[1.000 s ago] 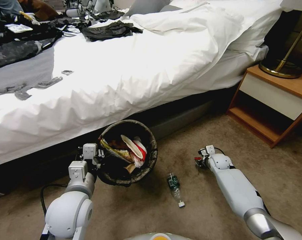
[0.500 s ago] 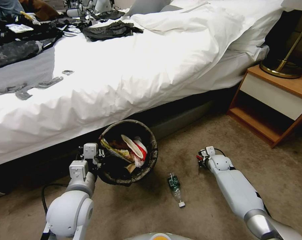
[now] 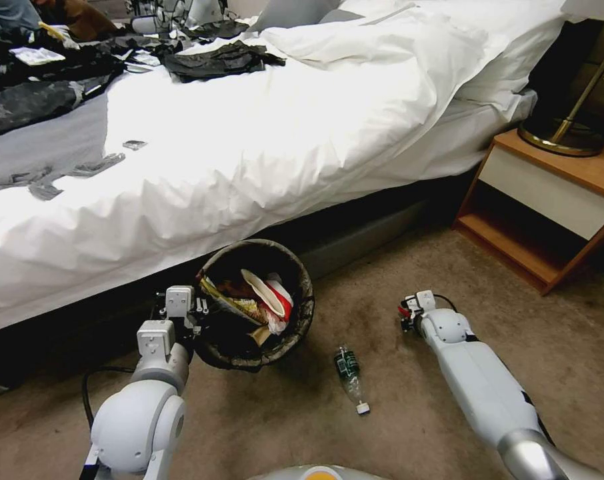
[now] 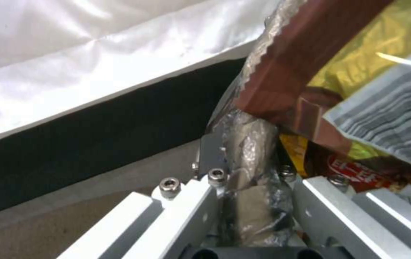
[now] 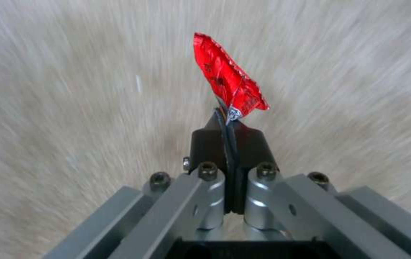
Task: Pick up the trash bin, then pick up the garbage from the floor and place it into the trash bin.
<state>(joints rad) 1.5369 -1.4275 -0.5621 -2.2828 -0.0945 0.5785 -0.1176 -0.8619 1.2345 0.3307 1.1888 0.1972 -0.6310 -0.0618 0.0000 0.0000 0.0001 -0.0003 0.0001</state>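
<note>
Left pincer (image 3: 197, 313) clamped on bin (image 3: 257, 303) rim at its 9 o'clock; bagged rim between jaws in left wrist view (image 4: 251, 169). Bin full of wrappers, beside bed (image 3: 249, 133). Right pincer (image 3: 405, 318) pinched together on red wrapper (image 5: 227, 81), above floor (image 3: 395, 267). Bottle (image 3: 350, 377) on floor at bin's 4 o'clock, between arms.

A dark brown-black bag (image 3: 301, 313) is seen lining the trash bin (image 3: 257, 357), with red-and-white carton (image 3: 275, 298) and yellow wrapper (image 3: 232, 301) colours inside. A bright red wrapper (image 5: 228, 83) is shown against the beige-tan floor (image 3: 409, 427). A clear bottle (image 3: 351, 377) bears a green label. The bedding (image 3: 282, 133) is white.
</note>
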